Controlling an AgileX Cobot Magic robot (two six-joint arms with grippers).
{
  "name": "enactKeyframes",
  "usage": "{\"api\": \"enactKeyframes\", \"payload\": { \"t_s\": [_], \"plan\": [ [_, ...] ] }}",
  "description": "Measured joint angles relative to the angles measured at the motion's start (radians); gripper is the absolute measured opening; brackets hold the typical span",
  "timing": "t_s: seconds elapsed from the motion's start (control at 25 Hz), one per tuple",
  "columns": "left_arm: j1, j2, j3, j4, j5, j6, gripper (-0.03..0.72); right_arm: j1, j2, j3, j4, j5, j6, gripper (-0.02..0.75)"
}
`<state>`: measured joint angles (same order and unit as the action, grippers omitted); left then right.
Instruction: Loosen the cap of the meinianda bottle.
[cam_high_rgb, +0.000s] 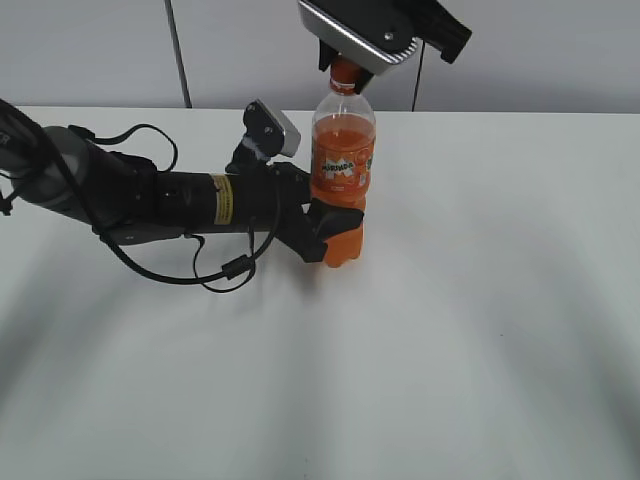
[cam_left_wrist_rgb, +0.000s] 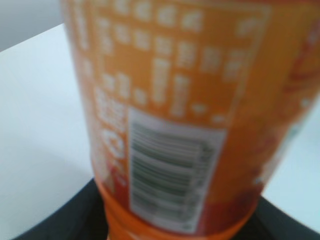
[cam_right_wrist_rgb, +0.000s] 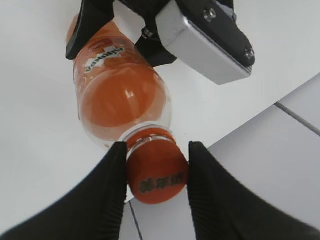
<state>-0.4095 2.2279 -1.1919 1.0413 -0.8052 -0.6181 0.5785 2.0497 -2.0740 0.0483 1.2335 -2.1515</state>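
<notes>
One meinianda bottle (cam_high_rgb: 343, 170) is seen standing upright on the white table (cam_high_rgb: 480, 300), toward the far side near the middle. It is filled with orange drink almost to the neck and is closed by one orange cap (cam_right_wrist_rgb: 156, 173). Its lower body is clamped by the left end effector (cam_high_rgb: 333, 225), reaching in from the left. The right end effector (cam_right_wrist_rgb: 156, 165) is placed from above, its two fingers (cam_right_wrist_rgb: 111, 172) against the cap's sides.
</notes>
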Motion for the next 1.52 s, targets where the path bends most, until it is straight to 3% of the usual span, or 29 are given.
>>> {"api": "enactKeyframes", "payload": {
  "t_s": [0.44,0.8,1.28,1.52],
  "plan": [
    [0.000,0.000,0.000,-0.001,0.001,-0.002,0.377,0.001,0.000,0.000,-0.022,-0.004,-0.360,0.274],
    [0.000,0.000,0.000,-0.002,0.001,-0.004,0.377,0.001,-0.006,0.000,-0.032,-0.006,-0.416,0.274],
    [0.000,0.000,0.000,0.002,0.000,-0.004,0.377,0.002,-0.074,0.002,-0.048,-0.009,-0.405,0.269],
    [0.000,0.000,0.000,0.002,0.000,-0.004,0.377,0.002,-0.133,0.002,-0.048,-0.009,-0.070,0.269]
  ]
}}
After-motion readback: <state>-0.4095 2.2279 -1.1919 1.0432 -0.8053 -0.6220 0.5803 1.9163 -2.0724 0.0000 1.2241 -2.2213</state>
